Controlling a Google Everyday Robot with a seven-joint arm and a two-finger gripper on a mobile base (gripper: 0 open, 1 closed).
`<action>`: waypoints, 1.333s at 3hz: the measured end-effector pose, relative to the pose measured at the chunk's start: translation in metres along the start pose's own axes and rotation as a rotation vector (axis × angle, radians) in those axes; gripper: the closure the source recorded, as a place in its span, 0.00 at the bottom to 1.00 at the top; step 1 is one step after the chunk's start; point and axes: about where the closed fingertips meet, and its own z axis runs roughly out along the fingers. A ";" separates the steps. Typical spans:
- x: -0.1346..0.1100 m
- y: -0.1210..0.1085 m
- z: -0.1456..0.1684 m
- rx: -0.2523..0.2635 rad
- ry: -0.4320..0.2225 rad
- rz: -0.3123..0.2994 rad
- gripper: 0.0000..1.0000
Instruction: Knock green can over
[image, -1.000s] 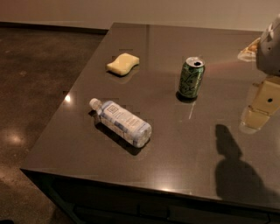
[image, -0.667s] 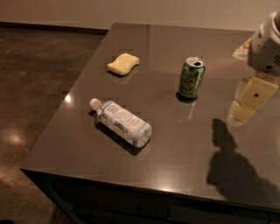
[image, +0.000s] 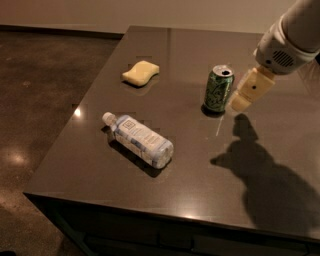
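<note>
Camera view is showing one green can (image: 218, 89), one clear plastic bottle (image: 140, 140) and one yellow sponge (image: 140, 73) on the counter (image: 165, 200). The can is standing upright at about 1 o'clock from the counter's middle. The sponge is lying at 11 o'clock, and the bottle is lying on its side at 8 o'clock. I am hanging my jaws just beside the can, at its 3 o'clock, and they are released. The counter is shining dark and glossy, with a mottled brown floor (image: 35, 100) at 9 o'clock. The bottle is wearing a white label, and its writing is not reading clearly.
</note>
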 end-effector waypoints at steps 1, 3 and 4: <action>-0.015 -0.024 0.028 0.015 -0.068 0.095 0.00; -0.039 -0.037 0.066 0.016 -0.141 0.153 0.00; -0.048 -0.035 0.081 0.014 -0.163 0.142 0.00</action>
